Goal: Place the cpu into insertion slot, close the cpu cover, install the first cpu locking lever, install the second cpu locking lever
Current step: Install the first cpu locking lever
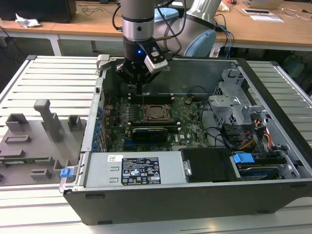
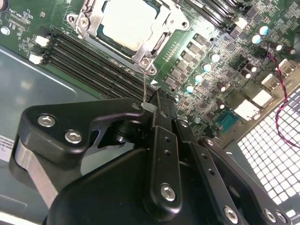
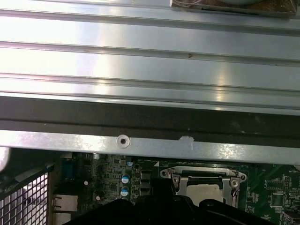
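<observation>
The cpu (image 2: pixel 126 23) lies in the insertion slot (image 2: pixel 82 21) on the green motherboard (image 1: pixel 187 124), its pale metal top showing through the window of the cpu cover (image 2: pixel 161 40), which lies flat over it. A thin wire locking lever (image 2: pixel 144 86) rises from the socket's corner to my gripper (image 2: pixel 152 105), whose fingertips are shut on its end. In the exterior view my gripper (image 1: pixel 140 90) hangs just behind the cpu (image 1: pixel 155 112), inside the open computer case. The first wrist view shows the cpu (image 3: pixel 204 190) with the cover's frame (image 3: pixel 233 180) around it.
Long black memory slots (image 2: pixel 89 63) run beside the socket. A black expansion card (image 1: pixel 148 131) sits in front of it. The case wall (image 3: pixel 150 145), a drive cage (image 1: pixel 234 105), a power supply (image 1: pixel 139 170) and cables (image 2: pixel 281 93) surround the board. Grey fixtures (image 1: pixel 34 141) stand at the exterior view's left.
</observation>
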Motion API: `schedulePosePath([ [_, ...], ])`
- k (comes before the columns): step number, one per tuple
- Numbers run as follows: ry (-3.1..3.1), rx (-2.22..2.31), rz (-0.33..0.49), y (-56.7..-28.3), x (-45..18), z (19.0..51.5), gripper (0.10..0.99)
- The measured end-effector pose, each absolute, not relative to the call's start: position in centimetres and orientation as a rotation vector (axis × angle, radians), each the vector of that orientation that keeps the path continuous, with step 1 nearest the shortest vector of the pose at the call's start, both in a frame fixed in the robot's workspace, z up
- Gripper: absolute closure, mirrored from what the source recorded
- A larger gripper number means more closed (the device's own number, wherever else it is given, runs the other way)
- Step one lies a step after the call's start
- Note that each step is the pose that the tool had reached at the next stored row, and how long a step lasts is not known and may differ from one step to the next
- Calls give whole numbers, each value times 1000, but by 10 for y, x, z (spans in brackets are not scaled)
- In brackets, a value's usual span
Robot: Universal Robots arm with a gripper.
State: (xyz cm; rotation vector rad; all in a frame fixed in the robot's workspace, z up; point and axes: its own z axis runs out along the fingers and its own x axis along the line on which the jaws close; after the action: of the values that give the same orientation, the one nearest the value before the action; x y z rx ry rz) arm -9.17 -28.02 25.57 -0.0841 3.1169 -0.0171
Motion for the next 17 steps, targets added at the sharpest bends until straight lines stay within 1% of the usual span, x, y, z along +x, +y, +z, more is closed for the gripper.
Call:
schedulePosePath([
  [17, 3117, -84, -17, -280, -87, 256, 980],
])
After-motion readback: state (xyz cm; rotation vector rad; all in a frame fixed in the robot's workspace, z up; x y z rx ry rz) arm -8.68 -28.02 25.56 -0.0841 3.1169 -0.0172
